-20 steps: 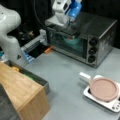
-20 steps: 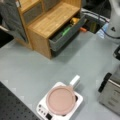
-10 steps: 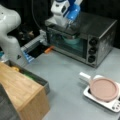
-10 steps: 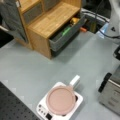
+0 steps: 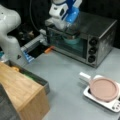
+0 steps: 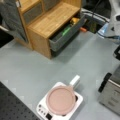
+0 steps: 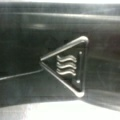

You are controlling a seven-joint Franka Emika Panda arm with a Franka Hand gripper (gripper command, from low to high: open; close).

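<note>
In a front view my gripper (image 5: 70, 29) hangs from the white and blue hand, right at the top front edge of the steel toaster oven (image 5: 100, 37). Behind the oven's glass door sits a teal bowl (image 5: 71, 40), just below the gripper. The wrist view is filled by the dark oven top with its raised triangular hot-surface sign (image 7: 68, 66); no fingers show there. In a front view only the oven's corner (image 6: 112, 87) appears at the right edge, and the gripper is out of sight.
A pink pan (image 5: 103, 88) (image 6: 61, 100) rests on a white cooker (image 5: 87, 92) (image 6: 78, 100) in both front views. A wooden cabinet (image 6: 50, 20) (image 5: 22, 92) has its grey drawer (image 6: 65, 37) pulled out with several small items. The arm's base (image 5: 10, 37) stands at a front view's left.
</note>
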